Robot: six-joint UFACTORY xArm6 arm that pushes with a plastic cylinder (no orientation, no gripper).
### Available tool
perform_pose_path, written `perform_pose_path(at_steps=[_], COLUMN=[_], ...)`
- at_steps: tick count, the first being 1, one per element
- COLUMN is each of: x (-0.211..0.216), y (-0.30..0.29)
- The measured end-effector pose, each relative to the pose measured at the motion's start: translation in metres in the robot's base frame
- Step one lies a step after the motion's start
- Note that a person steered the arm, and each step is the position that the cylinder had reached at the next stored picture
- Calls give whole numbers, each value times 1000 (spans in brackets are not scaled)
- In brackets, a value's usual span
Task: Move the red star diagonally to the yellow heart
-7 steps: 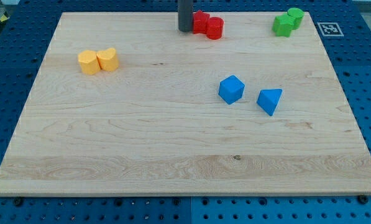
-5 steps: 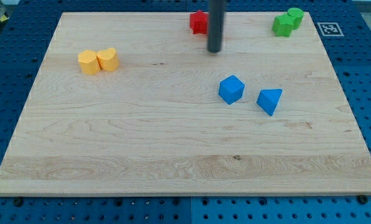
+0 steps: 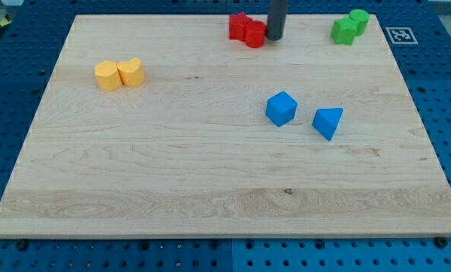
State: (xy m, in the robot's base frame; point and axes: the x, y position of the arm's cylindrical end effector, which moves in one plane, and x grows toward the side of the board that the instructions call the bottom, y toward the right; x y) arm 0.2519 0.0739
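my tip (image 3: pixel 275 38) down on the wooden board (image 3: pixel 210 189), touching the red cylinder (image 3: pixel 255 35) on its right; no jaws, holding nothing. red star (image 3: pixel 239 26) just left of that. green blocks (image 3: pixel 349 26) off right, blue blocks (image 3: pixel 304 115) below, yellow heart (image 3: pixel 132 72) far left. blue pegboard (image 3: pixel 444 91) around.

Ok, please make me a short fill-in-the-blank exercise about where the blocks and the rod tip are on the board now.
1. My tip stands just to the view's ____ of the red cylinder.
2. The red star touches the red cylinder on the view's ____ side.
3. The two ____ blocks sit near the view's left edge.
4. The green blocks are in the view's top ____ corner.

Missing words: right; left; yellow; right
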Motion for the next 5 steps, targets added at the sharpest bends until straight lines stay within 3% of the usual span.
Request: perform_pose_path(at_steps=[1, 3, 5], x=[-3, -19, -37], y=[-12, 34, -6])
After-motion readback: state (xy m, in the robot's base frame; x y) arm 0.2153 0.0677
